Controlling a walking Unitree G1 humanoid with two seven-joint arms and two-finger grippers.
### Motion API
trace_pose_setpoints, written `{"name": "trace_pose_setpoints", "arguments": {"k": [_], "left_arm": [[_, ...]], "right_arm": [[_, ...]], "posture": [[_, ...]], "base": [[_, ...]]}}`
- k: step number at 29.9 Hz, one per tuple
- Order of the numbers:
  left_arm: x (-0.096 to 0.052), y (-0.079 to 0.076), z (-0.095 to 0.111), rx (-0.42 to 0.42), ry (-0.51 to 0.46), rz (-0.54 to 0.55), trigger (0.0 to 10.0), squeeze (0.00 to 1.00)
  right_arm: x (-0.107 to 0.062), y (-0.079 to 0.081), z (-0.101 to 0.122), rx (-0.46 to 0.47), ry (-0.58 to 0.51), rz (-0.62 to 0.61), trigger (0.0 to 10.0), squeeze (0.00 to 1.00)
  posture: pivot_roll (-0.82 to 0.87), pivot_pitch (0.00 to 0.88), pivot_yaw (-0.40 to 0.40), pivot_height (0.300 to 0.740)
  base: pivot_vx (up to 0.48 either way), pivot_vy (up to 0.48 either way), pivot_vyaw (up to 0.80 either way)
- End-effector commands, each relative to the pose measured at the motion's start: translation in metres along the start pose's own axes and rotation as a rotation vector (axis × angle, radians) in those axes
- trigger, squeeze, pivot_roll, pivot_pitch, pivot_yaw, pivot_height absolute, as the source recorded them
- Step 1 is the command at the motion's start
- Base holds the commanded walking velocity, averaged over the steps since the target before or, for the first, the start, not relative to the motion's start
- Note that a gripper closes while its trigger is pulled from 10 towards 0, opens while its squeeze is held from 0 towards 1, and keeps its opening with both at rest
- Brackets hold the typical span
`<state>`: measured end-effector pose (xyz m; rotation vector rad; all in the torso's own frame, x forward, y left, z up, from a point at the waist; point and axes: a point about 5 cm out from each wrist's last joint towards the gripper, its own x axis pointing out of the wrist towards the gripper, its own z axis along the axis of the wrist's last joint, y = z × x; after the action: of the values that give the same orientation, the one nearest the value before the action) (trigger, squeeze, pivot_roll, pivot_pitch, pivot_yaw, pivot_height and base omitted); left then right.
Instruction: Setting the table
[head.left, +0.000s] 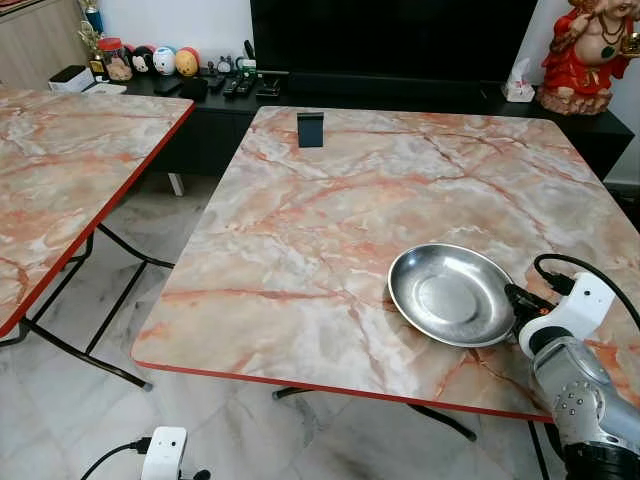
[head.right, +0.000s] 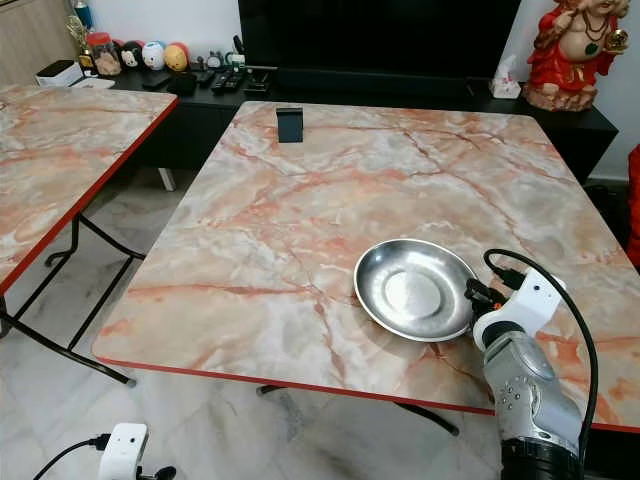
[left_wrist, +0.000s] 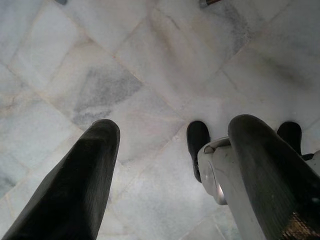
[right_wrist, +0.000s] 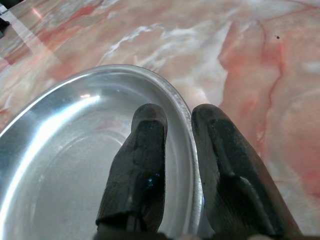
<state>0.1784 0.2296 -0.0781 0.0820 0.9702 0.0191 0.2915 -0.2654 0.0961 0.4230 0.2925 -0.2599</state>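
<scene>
Nearby, on the left, a second marble-patterned table (head.left: 60, 190) stands apart. The left gripper (left_wrist: 170, 170) hangs over pale floor tiles (left_wrist: 100, 85), fingers spread wide. A shiny, shallow steel plate (head.left: 452, 294) rests on the red-edged marble table (head.left: 330, 220), towards its near right side. The right gripper (right_wrist: 177, 150) has the plate's rim between its open fingers.

My right arm (head.right: 525, 385) reaches forward from the low right, its wrist white. The right claw (right_wrist: 179, 117) has its two black fingers slightly apart. My left claw (left_wrist: 170, 150) hangs down with fingers spread apart.
</scene>
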Motion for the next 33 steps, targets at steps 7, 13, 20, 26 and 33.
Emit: {"name": "trace_pose_setpoints", "arguments": {"k": [7,13,20,26,33], "left_arm": [[0.002,-0.012,0.000,0.013,0.002,-0.031,10.0,0.00],[0.001,-0.007,0.000,0.014,-0.004,-0.031,10.0,0.00],[0.001,-0.005,0.002,0.015,-0.018,-0.028,10.0,0.00],[0.001,-0.003,0.003,0.037,-0.026,-0.009,10.0,0.00],[0.001,-0.001,0.008,0.043,-0.041,0.010,10.0,0.00]], "right_arm": [[-0.006,-0.001,-0.001,-0.055,0.004,-0.018,10.0,0.00],[-0.012,-0.005,0.004,-0.178,-0.074,-0.106,10.0,0.00],[-0.037,0.014,0.006,-0.253,-0.301,-0.076,10.0,0.00],[-0.049,0.042,0.020,-0.322,-0.547,-0.029,10.0,0.00],[-0.046,0.059,0.003,-0.399,-0.574,0.015,10.0,0.00]], "posture": [[-0.02,0.000,0.004,0.731],[-0.02,0.000,0.003,0.731],[-0.01,0.000,0.002,0.731],[-0.03,0.000,0.009,0.731],[-0.01,0.000,-0.005,0.731]], "base": [[0.000,0.000,0.00],[0.000,0.000,0.00],[0.000,0.000,0.00],[0.000,0.000,0.00],[0.000,0.000,0.00]]}}
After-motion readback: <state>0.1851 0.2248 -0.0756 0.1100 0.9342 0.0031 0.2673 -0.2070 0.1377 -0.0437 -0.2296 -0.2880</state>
